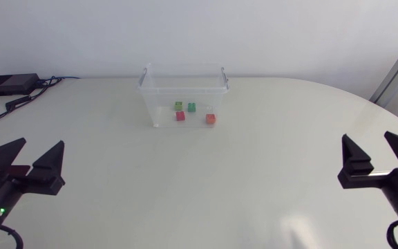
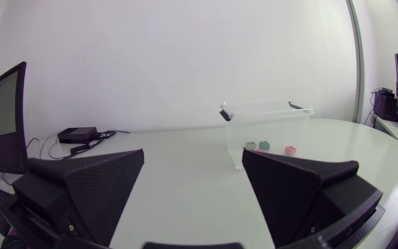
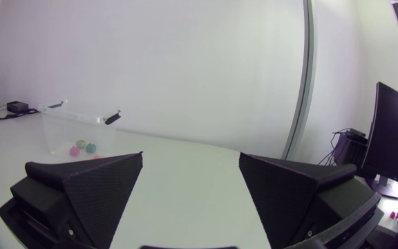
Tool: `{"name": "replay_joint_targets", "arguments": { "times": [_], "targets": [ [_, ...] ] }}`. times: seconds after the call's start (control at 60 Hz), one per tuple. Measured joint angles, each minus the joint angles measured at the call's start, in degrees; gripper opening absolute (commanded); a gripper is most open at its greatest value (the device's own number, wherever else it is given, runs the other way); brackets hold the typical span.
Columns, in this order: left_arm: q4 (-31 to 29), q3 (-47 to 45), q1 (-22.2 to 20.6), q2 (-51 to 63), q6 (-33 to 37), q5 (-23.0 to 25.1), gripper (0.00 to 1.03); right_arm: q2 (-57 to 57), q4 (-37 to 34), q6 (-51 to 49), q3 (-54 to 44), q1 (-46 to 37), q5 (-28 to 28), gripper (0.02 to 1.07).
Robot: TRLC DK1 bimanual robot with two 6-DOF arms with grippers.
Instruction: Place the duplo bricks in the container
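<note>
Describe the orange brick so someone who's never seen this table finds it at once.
In the head view, find the clear container at the far middle of the table. Four small bricks lie inside; the orange brick sits alone by the right wall. The light green brick, dark green brick and pink brick cluster to its left.

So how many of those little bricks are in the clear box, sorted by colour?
Green: 2, a lime brick and a darker green brick
Pink-red: 1, the pink-red brick
Orange: 1, the orange brick
Total: 4, all inside the clear container
</note>
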Motion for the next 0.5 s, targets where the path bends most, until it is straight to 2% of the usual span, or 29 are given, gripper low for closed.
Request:
{"name": "replay_joint_targets", "arguments": {
  "times": [0.3,0.5],
  "targets": [
    [0.0,-7.2,0.0,-8.6,-2.6,-0.5,0.99,-9.0,-0.9,5.2,-7.6,1.0,-1.3,1.03],
    [0.0,-7.8,-0.3,-9.6,-3.0,-0.7,0.99,-9.9,-1.3,6.1,-8.6,1.2,-1.5,1.03]
  ]
}}
